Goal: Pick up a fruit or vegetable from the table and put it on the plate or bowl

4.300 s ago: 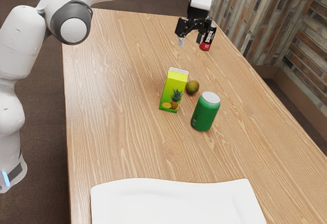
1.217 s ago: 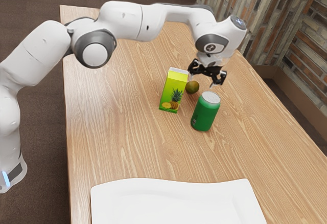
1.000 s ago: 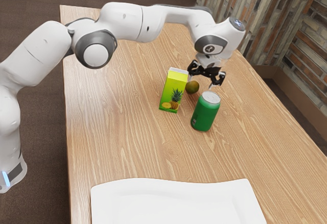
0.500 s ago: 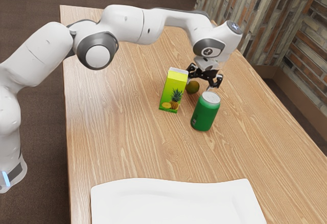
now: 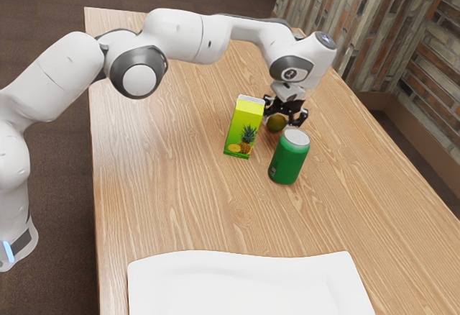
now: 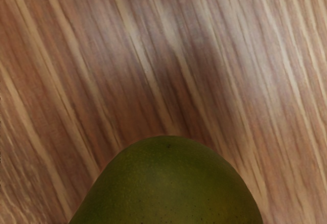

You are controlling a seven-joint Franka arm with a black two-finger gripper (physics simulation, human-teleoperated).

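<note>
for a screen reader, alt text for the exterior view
A white robot arm's black gripper hangs open around a green fruit on a wooden table, beside a pineapple juice carton and a green can. A white plate lies nearer the camera.

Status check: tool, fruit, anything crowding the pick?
Tool open, straddling the green fruit on the table. Fruit not gripped. Juice carton and green can stand close beside it; tight quarters.

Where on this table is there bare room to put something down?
Widest: the bare table between the white plate and the juice carton and green can. Also free: the strip from the carton to the table's edge at the exterior view's left. Crowded: carton, can and green fruit huddle together, with the claw over the fruit.
</note>
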